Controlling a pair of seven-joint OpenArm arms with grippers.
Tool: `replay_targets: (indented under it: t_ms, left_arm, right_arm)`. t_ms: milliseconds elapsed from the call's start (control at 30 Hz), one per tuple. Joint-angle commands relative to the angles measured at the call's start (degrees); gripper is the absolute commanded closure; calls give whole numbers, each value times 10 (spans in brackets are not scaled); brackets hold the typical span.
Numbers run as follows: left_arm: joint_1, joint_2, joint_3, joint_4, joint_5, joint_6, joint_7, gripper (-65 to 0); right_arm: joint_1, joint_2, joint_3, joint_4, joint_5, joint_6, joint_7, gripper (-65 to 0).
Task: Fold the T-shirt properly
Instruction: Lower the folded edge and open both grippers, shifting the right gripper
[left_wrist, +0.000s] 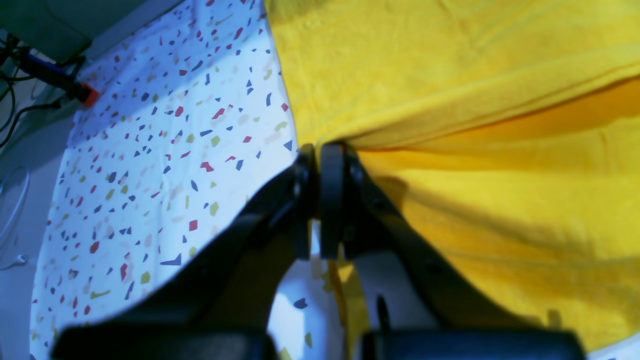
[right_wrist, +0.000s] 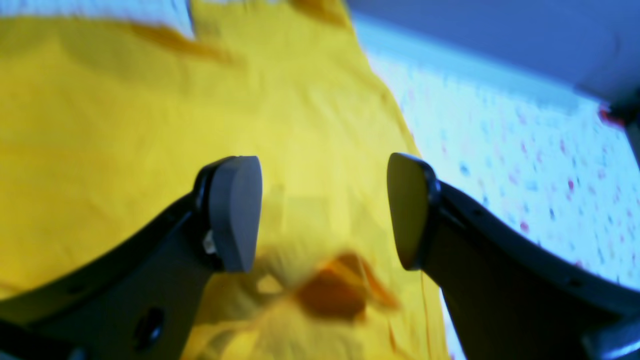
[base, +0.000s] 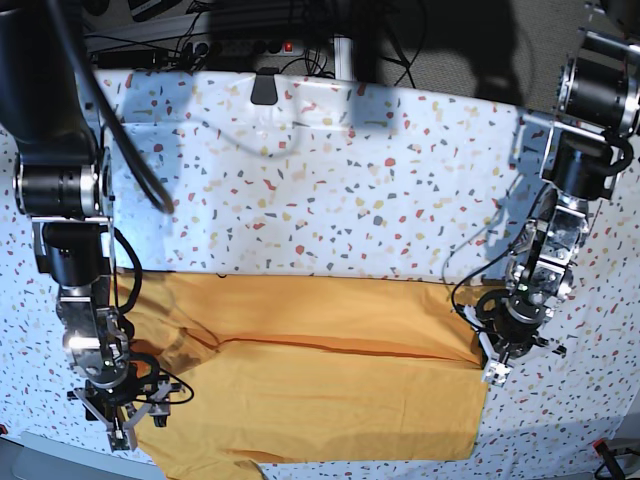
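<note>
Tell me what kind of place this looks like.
Probably a robotics lab workbench: two robot arms over a table covered in a terrazzo-patterned sheet, an orange-yellow T-shirt spread on it, and cables with a power strip behind.

Obscured and cut-off areas

The right wrist view is blurred: a dark orange patch on the T-shirt cannot be identified. In the base view the T-shirt's front-left corner runs off frame; black marks are too small to tell.
</note>
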Motion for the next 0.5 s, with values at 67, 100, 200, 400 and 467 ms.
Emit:
replay_targets:
  t_ms: [67,100,200,400,467]
  left_arm:
    - [-19,-5,-4,9,0,8,-17,0]
    - [-19,-5,-4,9,0,8,-17,0]
    - [-20,-5,-4,9,0,8,-21,0]
    - [-21,-5,-4,9,0,8,-26,0]
    - [-21,-5,-4,9,0,8,-26,0]
  right_arm:
    - [28,-8,3,8,3,-7,14,-391]
    - [28,-11,3,8,3,-7,13,-391]
    - [25,-16,3,8,3,-6,10,-391]
    - [24,-16,3,8,3,-6,0,-391]
    - [24,-16,3,8,3,-6,-8,-391]
